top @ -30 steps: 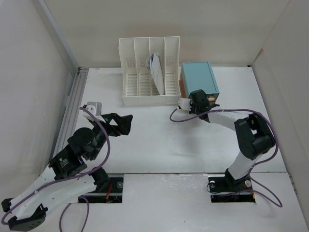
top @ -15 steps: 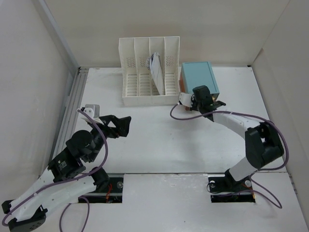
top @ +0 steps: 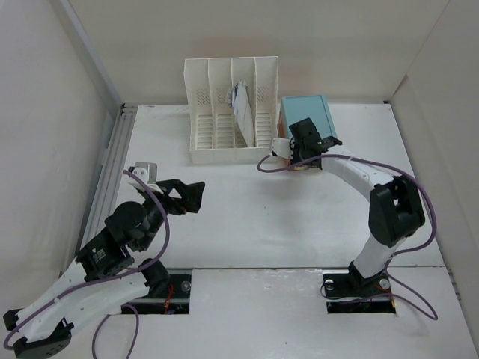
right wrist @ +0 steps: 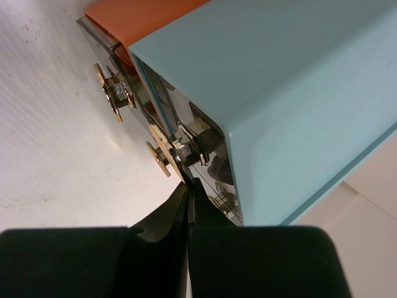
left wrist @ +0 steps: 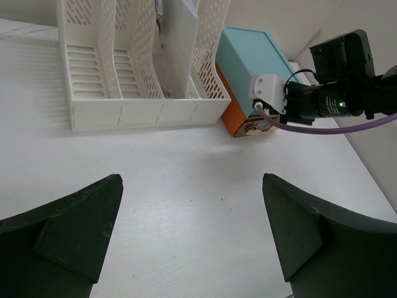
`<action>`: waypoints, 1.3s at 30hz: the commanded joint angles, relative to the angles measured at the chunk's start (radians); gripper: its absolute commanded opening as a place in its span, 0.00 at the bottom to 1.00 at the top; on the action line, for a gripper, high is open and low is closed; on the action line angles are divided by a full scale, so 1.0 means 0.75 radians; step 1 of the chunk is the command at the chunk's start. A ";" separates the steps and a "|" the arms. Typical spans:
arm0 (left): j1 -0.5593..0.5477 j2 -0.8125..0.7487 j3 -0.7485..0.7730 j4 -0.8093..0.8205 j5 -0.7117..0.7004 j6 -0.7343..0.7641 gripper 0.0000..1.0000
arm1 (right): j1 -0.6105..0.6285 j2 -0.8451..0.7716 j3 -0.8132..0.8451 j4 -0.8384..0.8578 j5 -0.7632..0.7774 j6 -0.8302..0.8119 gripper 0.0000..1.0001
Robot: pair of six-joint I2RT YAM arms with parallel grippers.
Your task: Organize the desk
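Observation:
The desk [top: 247, 217] is a flat white tabletop, also seen in the left wrist view [left wrist: 186, 155] and the right wrist view [right wrist: 49, 124]. My left gripper [top: 194, 194] is open and empty above the desk's left middle; its black fingers [left wrist: 74, 223] stand wide apart over bare surface. My right gripper [top: 302, 155] is shut, its tips [right wrist: 188, 183] pressed against the front of the teal drawer box [top: 308, 120], beside a gold knob [right wrist: 160, 158]. Nothing shows between its fingers. An orange drawer [left wrist: 237, 121] sticks out slightly from the box's front.
A white slotted file rack [top: 232, 112] stands at the back, left of the teal box, with a paper [top: 241, 108] leaning in one slot. A grey metal rail [top: 112, 164] runs along the left edge. White panel walls surround the desk.
My right gripper has moved back towards the teal box and now sits against its front; less of the orange drawer shows. My left arm has barely shifted.

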 commanded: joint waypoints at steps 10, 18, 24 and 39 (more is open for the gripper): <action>0.004 -0.050 -0.046 0.034 0.007 -0.006 0.94 | 0.087 -0.068 -0.185 0.188 -0.155 0.112 0.00; 0.004 -0.050 -0.034 0.034 0.019 -0.018 0.94 | -0.043 -0.284 -0.053 -0.022 -0.329 0.136 0.00; 0.004 -0.005 0.014 0.116 0.117 0.031 0.95 | -0.093 -0.366 0.223 -0.660 -0.938 -0.062 0.15; 0.033 0.639 0.298 0.331 -0.059 0.311 1.00 | -0.227 -0.685 0.314 0.022 -0.656 0.945 1.00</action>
